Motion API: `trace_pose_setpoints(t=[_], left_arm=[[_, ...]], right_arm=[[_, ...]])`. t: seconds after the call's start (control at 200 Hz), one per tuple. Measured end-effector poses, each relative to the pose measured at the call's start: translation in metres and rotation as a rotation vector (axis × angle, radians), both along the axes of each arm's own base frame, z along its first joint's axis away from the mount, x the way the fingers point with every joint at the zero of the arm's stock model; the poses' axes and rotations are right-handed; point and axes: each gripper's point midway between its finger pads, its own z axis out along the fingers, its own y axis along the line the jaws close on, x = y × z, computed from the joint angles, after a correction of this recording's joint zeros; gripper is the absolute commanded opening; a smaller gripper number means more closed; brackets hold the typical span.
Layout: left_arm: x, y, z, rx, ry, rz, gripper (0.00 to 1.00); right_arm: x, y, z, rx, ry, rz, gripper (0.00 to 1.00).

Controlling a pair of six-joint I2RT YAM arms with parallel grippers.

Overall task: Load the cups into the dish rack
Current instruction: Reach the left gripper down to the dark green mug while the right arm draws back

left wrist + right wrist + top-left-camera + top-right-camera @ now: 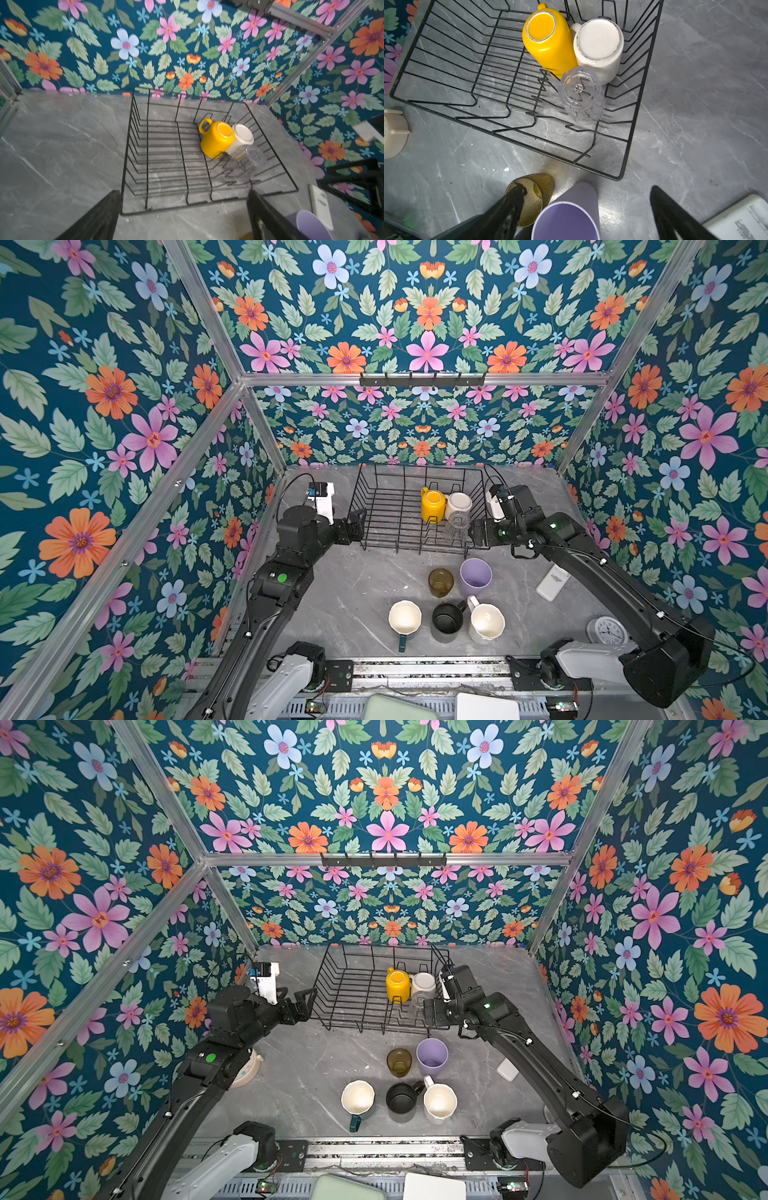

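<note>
Clear glass [580, 95] stands upside down, axis vertical, in the dish rack's [504, 137] front right corner. Right gripper [476, 533] points steeply down at that corner, jaws apart, empty; left gripper [357, 526] gapes beside the rack's left edge.

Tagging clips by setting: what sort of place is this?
Probably a staged robot test booth, not a real kitchen: floral wallpaper on an aluminium frame, and a dish rack on a marble-look table.
</note>
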Motion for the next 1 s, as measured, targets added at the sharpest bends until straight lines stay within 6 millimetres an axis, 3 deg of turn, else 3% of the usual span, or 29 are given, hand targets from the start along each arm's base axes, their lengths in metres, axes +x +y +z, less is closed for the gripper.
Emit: trace_pose_setpoints(t=[0.24,0.385,0.705,1.0], left_arm=[[-0.043,-0.009,-0.031,-0.022,0.21,-0.1,0.91],[-0.058,-0.018,-0.044,-0.042,0.299,-0.155,0.88],[-0.095,-0.074,-0.078,0.063,0.433,-0.341,0.84],[-0.123,-0.074,-0.105,0.186,0.513,-0.354,0.79]], right_arm=[[0.003,0.001,0.004,0.02,-0.024,-0.011,0.95],[0.003,0.0,0.002,0.021,-0.025,-0.011,0.99],[0.0,0.003,0.0,0.039,-0.02,0.001,0.99],[0.001,0.004,-0.001,0.04,-0.021,0.002,0.99]])
